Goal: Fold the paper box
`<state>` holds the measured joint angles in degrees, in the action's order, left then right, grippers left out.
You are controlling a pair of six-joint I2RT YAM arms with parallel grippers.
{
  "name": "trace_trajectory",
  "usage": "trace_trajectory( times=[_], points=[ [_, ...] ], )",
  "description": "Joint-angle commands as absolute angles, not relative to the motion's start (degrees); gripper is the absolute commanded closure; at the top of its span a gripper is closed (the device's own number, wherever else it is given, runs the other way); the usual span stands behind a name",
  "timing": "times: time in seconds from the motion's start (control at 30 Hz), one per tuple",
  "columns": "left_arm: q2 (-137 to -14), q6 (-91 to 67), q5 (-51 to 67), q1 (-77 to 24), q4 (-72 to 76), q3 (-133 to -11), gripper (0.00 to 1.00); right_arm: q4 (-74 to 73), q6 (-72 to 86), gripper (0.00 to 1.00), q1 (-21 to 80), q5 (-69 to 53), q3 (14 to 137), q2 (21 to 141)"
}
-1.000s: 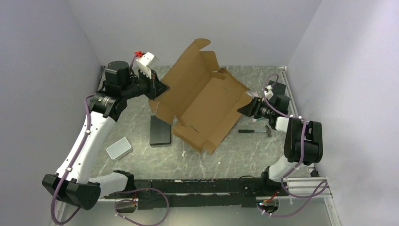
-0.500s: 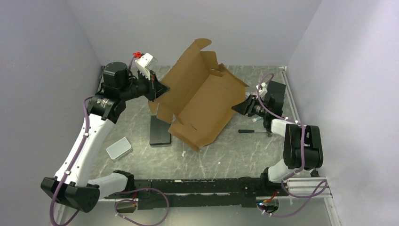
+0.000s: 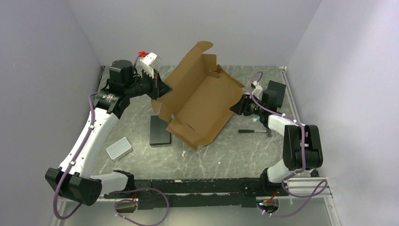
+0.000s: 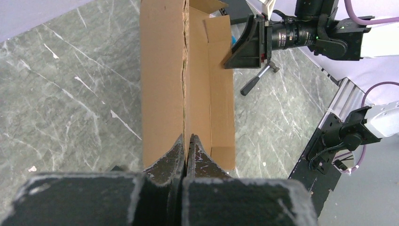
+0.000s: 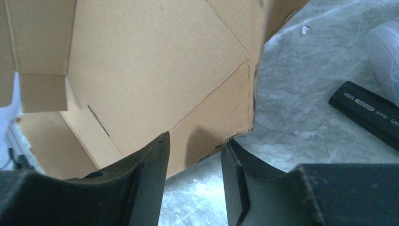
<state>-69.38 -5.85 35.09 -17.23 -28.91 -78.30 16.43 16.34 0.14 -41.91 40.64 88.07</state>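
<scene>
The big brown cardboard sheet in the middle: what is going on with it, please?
Two robot arms are handling a brown corrugated cardboard box, tilted up over the marbled grey table and mostly unfolded. The left pincer is shut on one edge. The right pincer stands open around the opposite corner, not clamping it.
</scene>
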Motion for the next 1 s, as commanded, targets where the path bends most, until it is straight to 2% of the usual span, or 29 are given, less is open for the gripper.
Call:
trace_trajectory(
  times=[0.0, 0.13, 0.43, 0.73, 0.97],
  points=[
    [-70.4, -7.1, 36.6, -17.4, -26.7, -81.6, 1.00, 11.5, 9.2, 0.52, 2.2, -36.3, 44.6, 87.3],
    [-71.9, -7.0, 36.2, -17.5, -27.6, -82.0, 1.00, 9.9, 5.0, 0.49, 2.2, -35.3, 45.9, 87.2],
    [-74.0, -5.3, 36.7, -17.6, -28.8, -82.9, 1.00, 9.0, -3.7, 0.49, 2.2, -35.0, 46.5, 85.8],
    [-77.6, -2.0, 35.8, -18.8, -32.5, -87.3, 1.00, 7.6, -7.0, 0.46, 0.4, -40.2, 47.3, 87.8],
    [-79.9, -2.2, 34.3, -19.1, -33.5, -88.8, 1.00, 7.9, -6.8, 0.44, -4.9, -45.7, 47.0, 88.6]
  ],
)
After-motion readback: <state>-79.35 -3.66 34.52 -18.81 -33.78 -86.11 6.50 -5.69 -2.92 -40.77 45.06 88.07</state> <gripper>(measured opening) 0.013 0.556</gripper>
